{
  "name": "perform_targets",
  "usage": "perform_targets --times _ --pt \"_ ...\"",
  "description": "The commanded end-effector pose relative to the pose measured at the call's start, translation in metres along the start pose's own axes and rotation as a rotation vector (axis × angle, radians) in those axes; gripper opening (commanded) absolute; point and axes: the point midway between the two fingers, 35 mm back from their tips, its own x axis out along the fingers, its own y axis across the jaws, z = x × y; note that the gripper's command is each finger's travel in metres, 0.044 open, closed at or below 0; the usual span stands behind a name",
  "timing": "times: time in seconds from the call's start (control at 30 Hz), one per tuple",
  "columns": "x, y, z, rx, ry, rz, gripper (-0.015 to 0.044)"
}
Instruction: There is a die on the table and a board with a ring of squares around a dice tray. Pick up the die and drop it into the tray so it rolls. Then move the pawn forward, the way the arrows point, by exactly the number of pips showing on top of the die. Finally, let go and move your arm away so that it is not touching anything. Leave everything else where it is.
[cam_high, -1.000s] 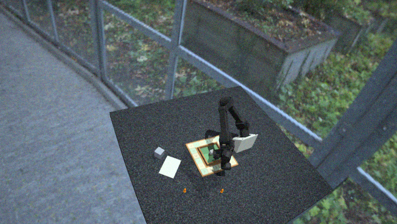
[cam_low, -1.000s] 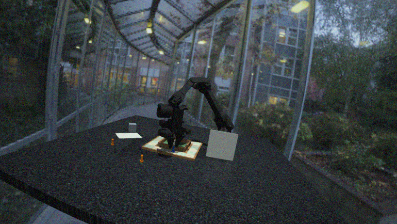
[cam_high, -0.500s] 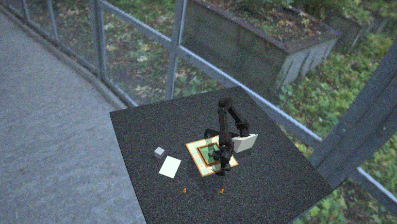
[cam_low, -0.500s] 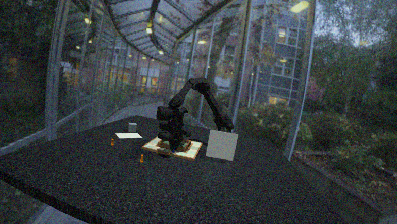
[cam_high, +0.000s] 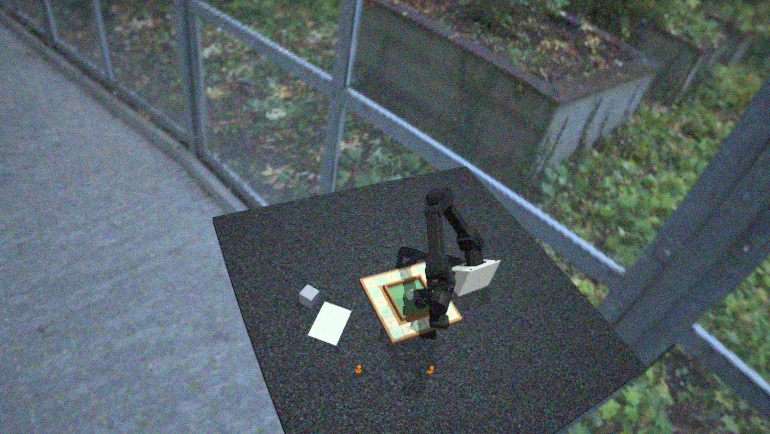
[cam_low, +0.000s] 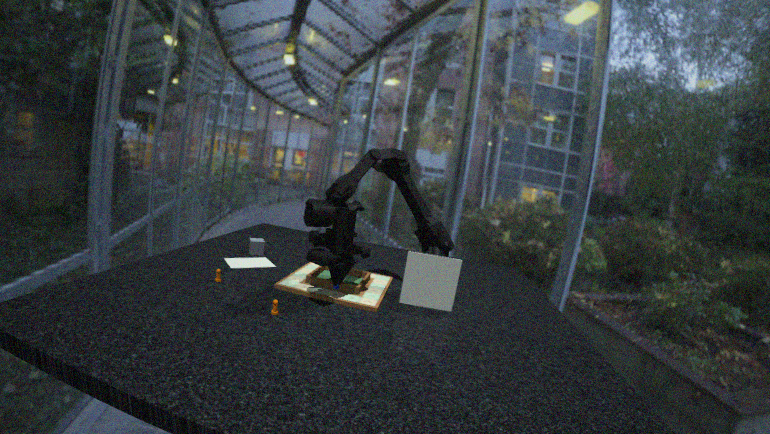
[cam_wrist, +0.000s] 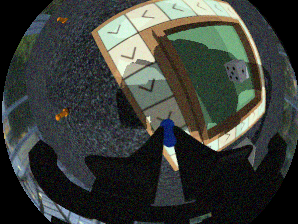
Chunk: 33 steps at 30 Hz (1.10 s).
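My gripper (cam_wrist: 167, 129) is shut on the blue pawn (cam_wrist: 169, 132) (cam_low: 336, 286), over the side of the board (cam_high: 385, 311) (cam_low: 293, 281) (cam_wrist: 116, 31) that faces the orange pawns. The fingers hide part of the pawn, and the exact square under it is hard to tell. The pale grey die (cam_wrist: 236, 71) (cam_high: 409, 294) lies in the green dice tray (cam_high: 396, 291) (cam_wrist: 212, 36), away from the fingers. Dark pips show on it, but its top count is too small to read surely. Arrows mark the ring squares.
Two orange pawns stand off the board: one (cam_high: 358, 369) (cam_low: 217, 275) (cam_wrist: 62, 20) and another (cam_high: 430, 370) (cam_low: 275, 307) (cam_wrist: 61, 114). A grey cube (cam_high: 308, 295) (cam_low: 256, 246) is near a white card (cam_high: 330, 323) (cam_low: 249, 262). A pale panel (cam_high: 477, 277) (cam_low: 430, 280) stands by the arm's base.
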Motion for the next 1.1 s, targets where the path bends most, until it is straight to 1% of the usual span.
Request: perform_targets --times 0.0,0.37,0.47,0.6,1.07 --pt "-0.027 0.006 0.003 0.011 -0.001 0.020 0.0000" --pt "-0.099 0.000 0.003 0.011 0.000 0.017 0.0000" --pt "-0.108 -0.002 0.003 0.012 0.000 0.013 0.0000" --pt "-0.103 -0.002 0.000 0.012 0.000 0.013 0.0000" --pt "-0.052 -0.011 -0.029 0.011 0.000 0.012 0.0000"
